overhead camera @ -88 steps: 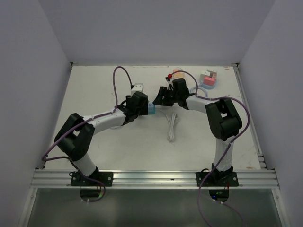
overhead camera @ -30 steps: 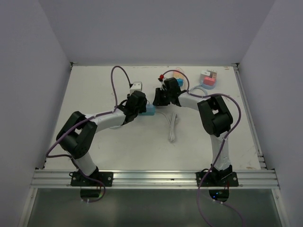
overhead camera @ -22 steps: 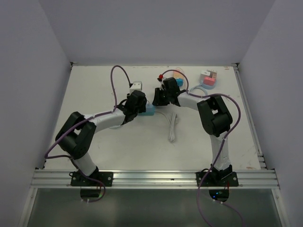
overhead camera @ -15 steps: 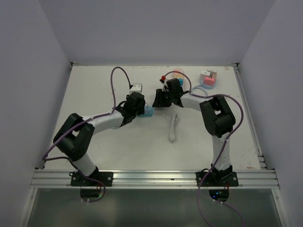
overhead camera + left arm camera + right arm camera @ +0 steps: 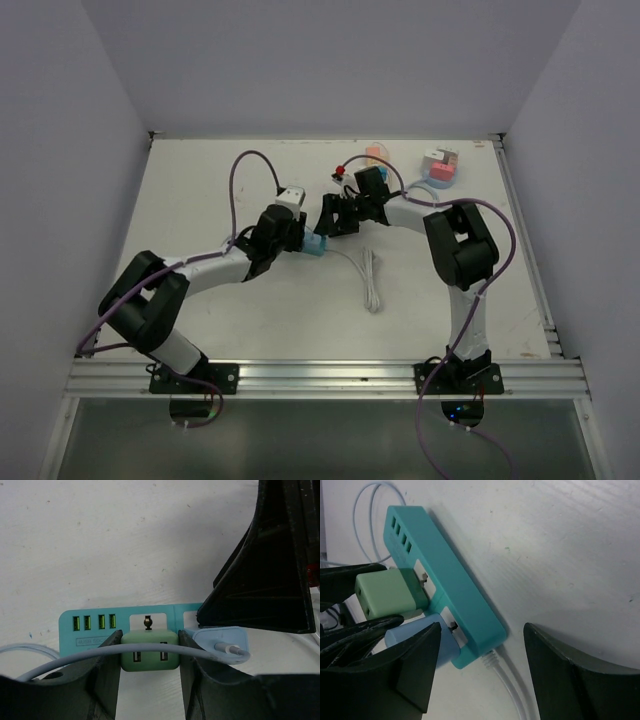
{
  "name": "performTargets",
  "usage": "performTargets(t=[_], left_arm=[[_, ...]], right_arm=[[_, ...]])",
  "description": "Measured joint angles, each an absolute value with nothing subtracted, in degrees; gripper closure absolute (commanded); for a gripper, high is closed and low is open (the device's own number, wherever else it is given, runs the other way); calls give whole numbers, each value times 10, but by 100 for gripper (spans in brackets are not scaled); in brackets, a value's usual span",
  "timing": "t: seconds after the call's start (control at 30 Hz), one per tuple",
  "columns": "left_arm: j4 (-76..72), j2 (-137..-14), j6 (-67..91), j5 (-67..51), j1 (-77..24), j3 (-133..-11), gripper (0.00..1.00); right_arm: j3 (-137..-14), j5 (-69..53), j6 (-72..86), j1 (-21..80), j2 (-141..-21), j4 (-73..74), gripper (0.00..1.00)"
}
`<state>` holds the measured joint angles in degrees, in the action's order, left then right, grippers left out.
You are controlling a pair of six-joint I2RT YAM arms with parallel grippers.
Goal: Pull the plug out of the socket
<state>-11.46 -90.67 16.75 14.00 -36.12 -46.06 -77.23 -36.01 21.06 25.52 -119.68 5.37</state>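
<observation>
White tabletop point(image 5: 250, 300), grey walls. Mid-table: teal strip point(image 5: 445, 580), long axis crosswise to L gripper point(image 5: 149, 655), which is clamped on green plug point(image 5: 387, 595). Pins show betw. plug and strip face. Pull dir, my read: straight back along L wrist, square to strip. R gripper point(image 5: 481, 627) part open, straddling strip end, holding nothing.

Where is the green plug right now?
In the left wrist view, bottom centre, the green plug sits between the fingers of the left claw, against the teal power strip, with the pale blue plug on its right.
</observation>
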Motion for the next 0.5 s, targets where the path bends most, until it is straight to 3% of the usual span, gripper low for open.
performTargets(t=[0.33, 0.5], left_arm=[[-176, -853, 132, 116, -361, -402, 100], [-209, -842, 126, 101, -361, -374, 100]], right_arm=[[-807, -444, 189, 256, -1227, 75, 31], [-817, -475, 177, 258, -1235, 88, 41]])
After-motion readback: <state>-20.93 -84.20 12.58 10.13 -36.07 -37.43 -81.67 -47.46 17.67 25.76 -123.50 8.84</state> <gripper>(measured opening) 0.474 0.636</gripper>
